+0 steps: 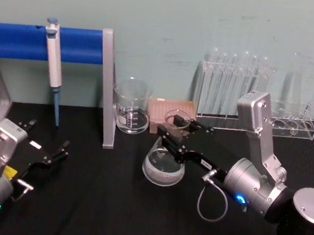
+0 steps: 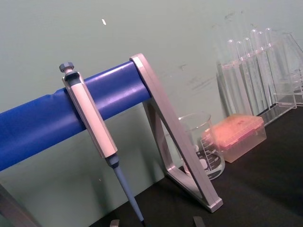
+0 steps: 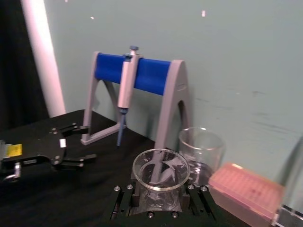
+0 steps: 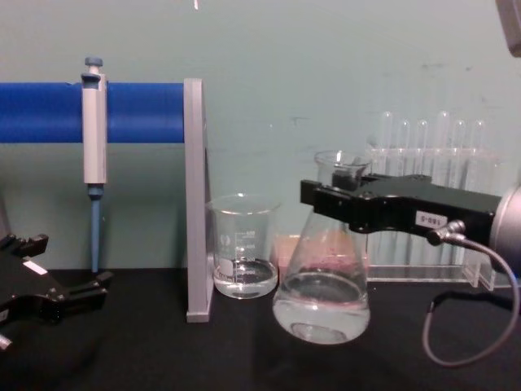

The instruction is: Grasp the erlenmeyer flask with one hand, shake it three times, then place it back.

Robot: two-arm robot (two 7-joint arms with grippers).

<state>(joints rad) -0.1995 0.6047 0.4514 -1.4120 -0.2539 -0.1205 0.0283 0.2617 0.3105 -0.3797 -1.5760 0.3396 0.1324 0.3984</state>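
My right pincer (image 1: 173, 131) is clamped on the neck of the erlenmeyer flask (image 1: 163, 165), just right of the middle of the head view, with one black jaw on either side of the glass below the flared rim. In the chest view the flask sits at centre right, its neck in that grip. It is upright, with clear liquid pooled in its wide base. The base is held clear of the black desk (image 1: 109, 207). Behind the flask, toward the upper middle of the head view, stands a glass beaker (image 1: 131, 108). Just to its right is a pink box (image 1: 160, 109), whose front is partly covered by the flask's rim and my jaws. Farther right, against the wall, is a rack of test tubes (image 1: 235, 86). The grey leg of a blue-barred stand (image 1: 20, 40) comes down just left of the beaker, and a pipette (image 1: 54, 57) hangs from the bar at upper left. My left pincer (image 1: 46, 137) sits at lower left with its jaws apart, holding nothing, well apart from the flask.
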